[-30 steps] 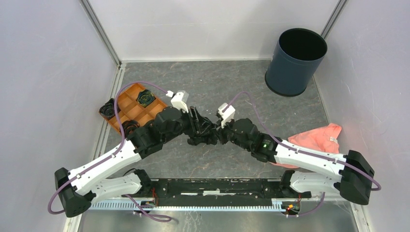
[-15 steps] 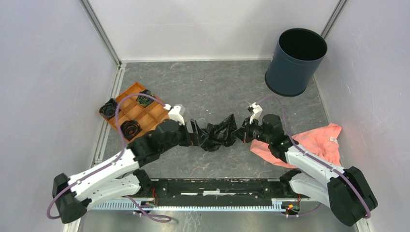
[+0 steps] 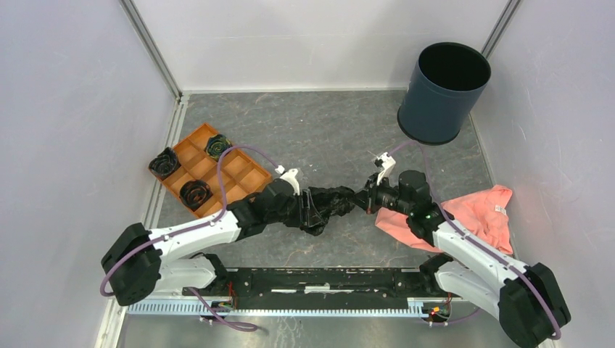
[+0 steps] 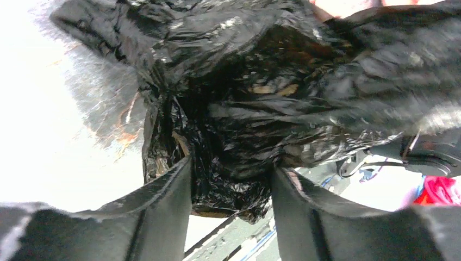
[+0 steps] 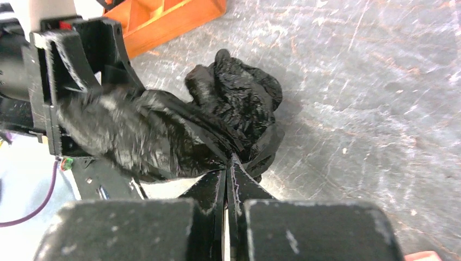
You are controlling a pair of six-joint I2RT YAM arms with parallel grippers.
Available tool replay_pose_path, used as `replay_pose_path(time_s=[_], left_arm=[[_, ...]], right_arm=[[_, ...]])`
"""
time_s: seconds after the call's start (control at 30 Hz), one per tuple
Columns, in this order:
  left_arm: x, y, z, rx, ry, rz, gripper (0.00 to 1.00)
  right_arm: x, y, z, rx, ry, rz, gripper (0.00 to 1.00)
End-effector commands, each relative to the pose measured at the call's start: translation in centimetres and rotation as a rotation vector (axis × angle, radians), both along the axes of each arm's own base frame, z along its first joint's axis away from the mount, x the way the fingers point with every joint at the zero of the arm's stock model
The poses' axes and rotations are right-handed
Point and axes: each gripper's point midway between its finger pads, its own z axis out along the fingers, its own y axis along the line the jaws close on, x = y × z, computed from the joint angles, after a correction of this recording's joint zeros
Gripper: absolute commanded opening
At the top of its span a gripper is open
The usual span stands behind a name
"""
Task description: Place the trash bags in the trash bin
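Trash bag [image 3: 330,203] mid-table, tray [image 3: 243,177] left, cloth [image 3: 482,210] right, trash bin [image 3: 431,109] at far right corner.

We see a grey marbled table [image 3: 319,123] enclosed by plain white walls [image 3: 319,43], metal posts [image 3: 151,49] at both far corners.

The trash bag [image 4: 234,109] overruns the left wrist view's top edge (blurred at right); the right arm [image 3: 471,250] hides part of the pink cloth [image 3: 482,210].

Grey mottled table [image 3: 319,130] with orange tray [image 3: 246,176], navy trash bin [image 3: 431,109], pink cloth [image 3: 486,210], black bag wad [image 3: 163,161] beside the tray.
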Motion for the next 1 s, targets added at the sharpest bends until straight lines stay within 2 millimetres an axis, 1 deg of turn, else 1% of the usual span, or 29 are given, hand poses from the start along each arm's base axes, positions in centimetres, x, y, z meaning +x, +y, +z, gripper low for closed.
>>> replay_pose_path(time_s=[0.0,0.03,0.07,0.13,0.2,0.23,0.33,0.4,0.47,0.53,0.6,0.67,0.73,0.83,0.9,0.97], left_arm=[[0.7,2.0,0.1,0.057,-0.038,0.069,0.49],[0.9,3.0,-0.1,0.095,-0.052,0.096,0.44],[1.1,3.9,0.1,0.119,-0.072,0.12,0.41],[1.4,5.4,1.4,0.143,-0.121,0.164,0.38],[1.7,6.6,2.7,0.155,-0.162,0.198,0.34],[1.9,6.9,3.8,0.146,-0.187,0.208,0.32],[2.2,7.4,6.2,0.12,-0.239,0.227,0.2],[2.4,7.4,7.4,0.103,-0.267,0.224,0.14],[2.4,7.5,8.3,0.093,-0.284,0.222,0.11],[2.5,7.7,9.0,0.098,-0.298,0.226,0.07],[2.6,8.1,9.8,0.101,-0.316,0.24,0.05],[2.7,8.5,10.8,0.091,-0.334,0.253,0.05],[2.6,8.5,12.1,0.062,-0.353,0.258,0.04],[2.3,8.4,14.1,0.006,-0.374,0.254,0.04],[2.4,9.1,14.4,0.017,-0.381,0.282,0.03],[2.6,10.4,14.0,0.052,-0.383,0.333,0.03]], right_arm=[[2.1,-1.2,3.8,-0.026,-0.136,-0.072,0.0],[2.3,-1.6,3.9,-0.039,-0.143,-0.092,0.0],[2.4,-1.9,4.0,-0.049,-0.148,-0.103,0.0],[2.2,-2.3,4.1,-0.058,-0.152,-0.113,0.0],[1.8,-2.4,3.7,-0.065,-0.144,-0.103,0.0],[1.6,-2.5,3.4,-0.073,-0.139,-0.096,0.0],[1.0,-2.6,2.7,-0.095,-0.128,-0.072,0.0],[0.4,-2.9,2.3,-0.114,-0.119,-0.055,0.0],[0.0,-3.0,2.4,-0.132,-0.132,-0.035,0.01],[-0.2,-3.7,2.0,-0.176,-0.139,-0.042,0.01],[-0.1,-4.9,1.4,-0.235,-0.135,-0.083,0.01],[-0.4,-5.4,1.0,-0.258,-0.124,-0.092,0.01],[-0.9,-5.0,1.3,-0.229,-0.118,-0.07,0.01],[-1.7,-3.6,2.7,-0.147,-0.13,-0.006,0.01],[-1.4,-3.6,3.4,-0.149,-0.151,-0.012,0.02],[-0.7,-4.2,3.4,-0.186,-0.17,-0.042,0.02]])
